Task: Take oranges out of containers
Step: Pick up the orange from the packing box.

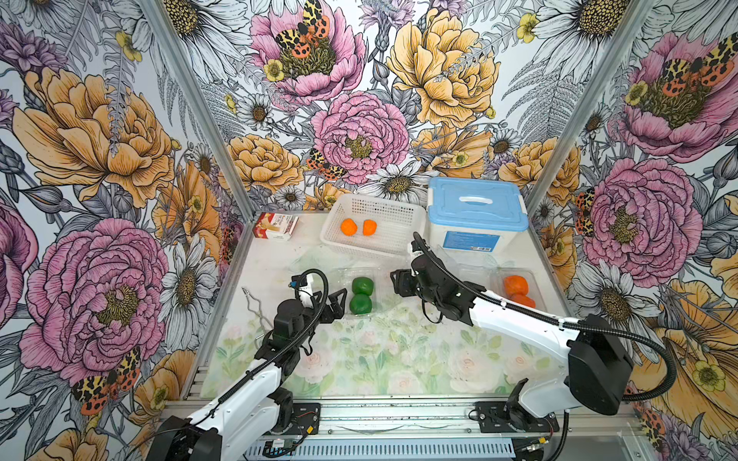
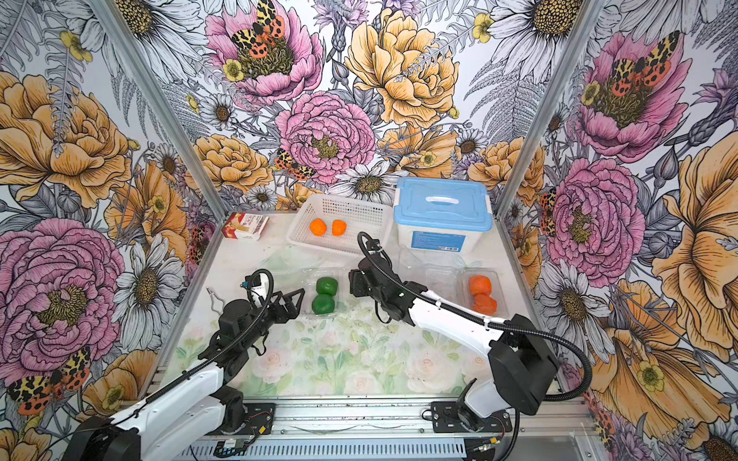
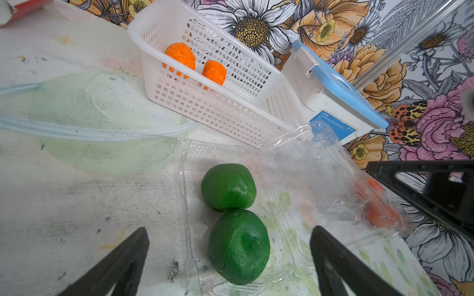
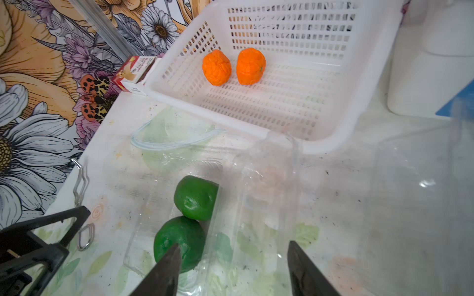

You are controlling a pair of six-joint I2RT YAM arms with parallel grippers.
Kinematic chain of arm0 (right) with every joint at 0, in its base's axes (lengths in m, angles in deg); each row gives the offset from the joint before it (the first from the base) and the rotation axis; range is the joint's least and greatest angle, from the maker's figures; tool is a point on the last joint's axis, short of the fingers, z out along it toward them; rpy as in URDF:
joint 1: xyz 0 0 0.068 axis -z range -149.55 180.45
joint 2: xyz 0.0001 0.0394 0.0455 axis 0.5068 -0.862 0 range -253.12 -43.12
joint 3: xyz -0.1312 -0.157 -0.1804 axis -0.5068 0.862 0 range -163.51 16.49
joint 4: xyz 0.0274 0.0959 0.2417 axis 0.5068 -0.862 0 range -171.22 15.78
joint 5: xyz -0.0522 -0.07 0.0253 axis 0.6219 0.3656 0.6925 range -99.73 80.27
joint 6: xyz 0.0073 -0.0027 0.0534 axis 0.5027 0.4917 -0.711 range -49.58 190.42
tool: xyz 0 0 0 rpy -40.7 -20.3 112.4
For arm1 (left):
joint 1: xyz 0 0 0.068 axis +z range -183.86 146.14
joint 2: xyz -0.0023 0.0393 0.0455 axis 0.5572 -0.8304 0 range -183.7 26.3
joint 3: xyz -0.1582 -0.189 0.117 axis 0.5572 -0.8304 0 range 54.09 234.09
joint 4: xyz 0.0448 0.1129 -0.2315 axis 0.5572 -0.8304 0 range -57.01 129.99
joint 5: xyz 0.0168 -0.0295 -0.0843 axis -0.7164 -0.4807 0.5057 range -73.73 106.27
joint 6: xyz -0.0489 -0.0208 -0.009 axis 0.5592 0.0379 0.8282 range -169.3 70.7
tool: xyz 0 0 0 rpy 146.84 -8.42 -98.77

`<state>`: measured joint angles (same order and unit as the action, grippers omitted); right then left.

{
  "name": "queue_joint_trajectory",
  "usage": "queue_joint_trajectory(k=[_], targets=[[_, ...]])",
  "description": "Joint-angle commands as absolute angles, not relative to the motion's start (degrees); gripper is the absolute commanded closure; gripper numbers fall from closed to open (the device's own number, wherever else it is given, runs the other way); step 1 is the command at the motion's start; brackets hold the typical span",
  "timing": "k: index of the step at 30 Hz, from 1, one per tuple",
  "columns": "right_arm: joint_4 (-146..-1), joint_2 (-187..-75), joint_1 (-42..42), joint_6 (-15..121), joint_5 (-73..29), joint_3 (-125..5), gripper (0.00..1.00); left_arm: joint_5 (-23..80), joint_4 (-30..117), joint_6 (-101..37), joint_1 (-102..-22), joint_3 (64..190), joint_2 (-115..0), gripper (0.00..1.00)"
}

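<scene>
Closest to the camera head, both arm bases are sitting on the metal rail [image 1: 399,413], and their white links are stretching forward over the table [image 1: 399,359]. The left arm is rising from the near left corner, bending at the elbow and levelling its wrist toward the middle of the table. The left gripper [image 1: 340,303] is hovering just beside the middle container [image 1: 341,279], with its jaws standing wide apart and gripping nothing.

Two green oranges [image 1: 362,286] are lying in that container, touching each other, and its clear lid [image 3: 307,166] is tipping back toward the right arm. The right arm is reaching in from the near right corner, its forearm running diagonally across the table and its wrist pointing at the same container. The right gripper [image 1: 396,281] is hanging over the lid, jaws parted and clamping nothing; whether a finger is touching the plastic I cannot tell.

Two bright oranges [image 1: 516,285] are sitting in the right container [image 1: 532,279], beyond the right forearm. Two more oranges [image 1: 348,227] are resting in the white basket [image 1: 375,205] at the back, beside the blue-lidded tub [image 1: 475,215].
</scene>
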<state>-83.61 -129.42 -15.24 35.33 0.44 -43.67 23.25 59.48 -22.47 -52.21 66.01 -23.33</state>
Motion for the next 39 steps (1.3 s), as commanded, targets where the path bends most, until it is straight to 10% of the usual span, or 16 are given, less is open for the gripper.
queue_joint_trajectory(k=[1,39], targets=[[-82.7,-133.6,-17.0,35.5,-3.3,-48.5,0.35,21.2,60.2,-23.1,-52.2,64.6,-20.9,0.01],[-83.5,-161.5,-18.5,37.2,-5.0,-65.6,0.34,14.5,57.4,-22.8,-52.5,61.7,-14.4,0.01]])
